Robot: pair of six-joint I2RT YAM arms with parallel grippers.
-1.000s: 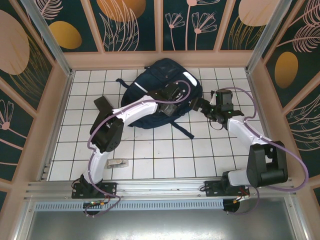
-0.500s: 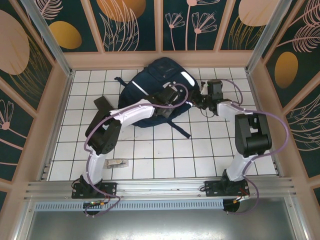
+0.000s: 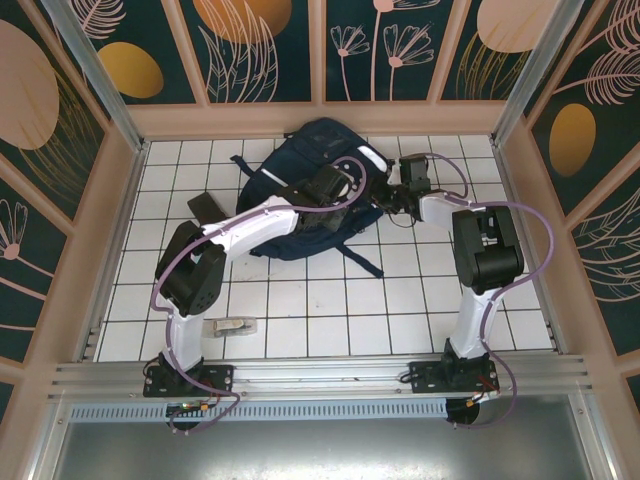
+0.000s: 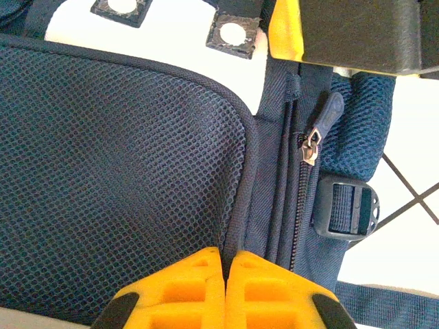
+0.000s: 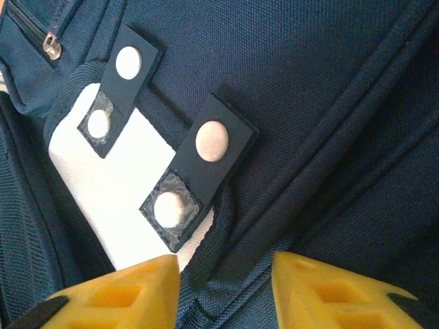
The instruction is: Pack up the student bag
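Left fingers (image 4: 199, 288) meet on the student bag (image 4: 123, 171), hiding its piping (image 4: 245, 171).

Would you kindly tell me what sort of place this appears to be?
Likely a lab robot cell, not a classroom: a white-tiled table, walled by leaf-patterned panels, with an aluminium rail at the near edge.

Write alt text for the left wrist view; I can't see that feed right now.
The left gripper, its yellow fingers closed together, sits at the piped edge of a navy mesh panel on the student bag. Right of the piping are a zipper pull and a black strap buckle, with the white tiled table beyond.
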